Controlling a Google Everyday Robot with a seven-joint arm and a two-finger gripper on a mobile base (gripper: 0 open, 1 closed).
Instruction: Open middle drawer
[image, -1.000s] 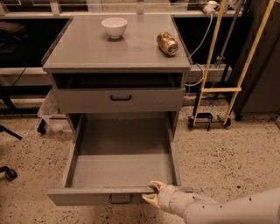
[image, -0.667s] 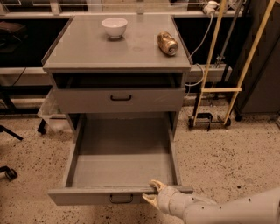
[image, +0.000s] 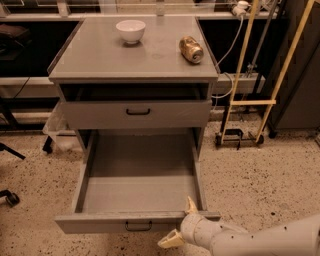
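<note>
Middle drawer (image: 100, 224): drawn far out from the cabinet (image: 135, 77), grey tray bare, black handle (image: 138, 226) at front centre with nothing on it.

My gripper (image: 176, 223): at the right end of the drawer's front panel, right of the handle. It is spread and pinches nothing. One finger (image: 190, 204) rises at the panel's top edge; the other points out ahead of the panel.

Judgement: I have just let go of the panel after the pull.

My arm (image: 270, 240): enters low from the drawer's right, wrist level with the panel.
</note>
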